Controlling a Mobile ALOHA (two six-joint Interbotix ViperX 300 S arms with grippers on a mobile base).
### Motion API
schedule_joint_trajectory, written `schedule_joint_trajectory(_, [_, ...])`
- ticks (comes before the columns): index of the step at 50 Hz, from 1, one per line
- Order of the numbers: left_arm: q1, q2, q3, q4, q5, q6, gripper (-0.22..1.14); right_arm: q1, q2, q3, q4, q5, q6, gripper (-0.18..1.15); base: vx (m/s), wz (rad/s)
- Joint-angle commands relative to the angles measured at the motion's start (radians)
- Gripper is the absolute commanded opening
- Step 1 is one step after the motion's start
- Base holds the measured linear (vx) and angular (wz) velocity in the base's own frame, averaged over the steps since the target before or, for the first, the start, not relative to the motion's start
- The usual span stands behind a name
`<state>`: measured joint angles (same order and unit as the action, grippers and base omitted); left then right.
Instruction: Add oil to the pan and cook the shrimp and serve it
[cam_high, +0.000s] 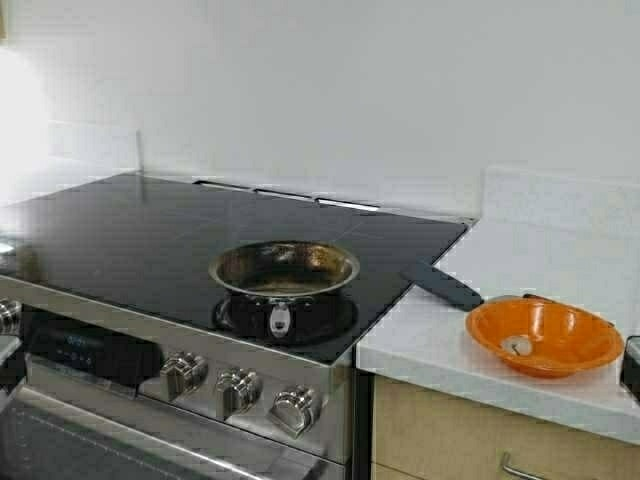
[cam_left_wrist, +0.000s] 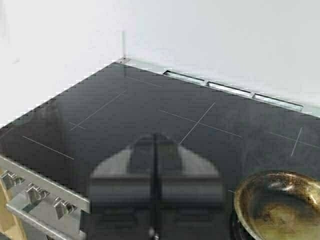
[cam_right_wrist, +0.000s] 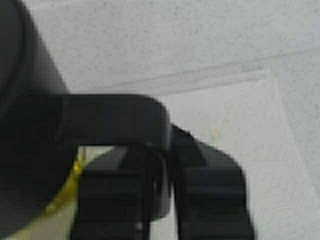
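The steel pan (cam_high: 284, 268) sits on the front right burner of the black cooktop (cam_high: 150, 235), its browned inside bare. It also shows in the left wrist view (cam_left_wrist: 280, 205). A pale shrimp (cam_high: 517, 346) lies in the orange bowl (cam_high: 580, 350) on the counter. My left gripper (cam_left_wrist: 155, 142) is shut and empty above the cooktop, left of the pan. My right gripper (cam_right_wrist: 160, 165) is half open at the jug's black handle (cam_right_wrist: 115, 117), beside its black lid (cam_right_wrist: 25, 125). A strip of yellow oil (cam_right_wrist: 70, 185) shows under the lid. Neither gripper shows in the high view.
A black spatula (cam_high: 442, 285) lies across the cooktop's right edge and the white counter (cam_high: 440, 345). Stove knobs (cam_high: 235, 390) line the front. A dark thing (cam_high: 631, 368) pokes in at the right edge. The white wall (cam_high: 350, 90) stands close behind.
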<state>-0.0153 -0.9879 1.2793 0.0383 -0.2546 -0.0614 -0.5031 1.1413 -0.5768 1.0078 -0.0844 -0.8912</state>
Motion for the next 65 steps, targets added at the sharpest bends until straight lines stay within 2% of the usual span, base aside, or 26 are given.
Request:
schedule_joint_trajectory(1, [0.0,0.005,-0.023,0.0,-0.005,-0.002,0.03,0.002,-0.037,-0.011,0.0,0.028,0.003,0.83,0.0,0.0])
schedule_joint_trajectory(4, [0.0,0.005,-0.021,0.0,-0.005,-0.002,0.03,0.0,-0.037,-0.011,0.0,0.037,0.003,0.87,0.0,0.0])
schedule_joint_trajectory(30, [0.0,0.003,-0.015,-0.002,-0.002,-0.003,0.03,-0.002,-0.067,0.054,0.002,0.054,0.003,0.86,0.0,0.0])
schedule_joint_trajectory(52, [0.0,0.002,-0.002,-0.002,0.006,-0.002,0.03,-0.003,-0.153,0.179,0.002,0.063,0.005,0.86,0.0,0.0])
schedule_joint_trajectory(65, [0.002,0.0,0.0,-0.002,0.006,0.0,0.03,-0.003,-0.224,0.296,0.005,0.066,0.017,0.86,0.0,0.0])
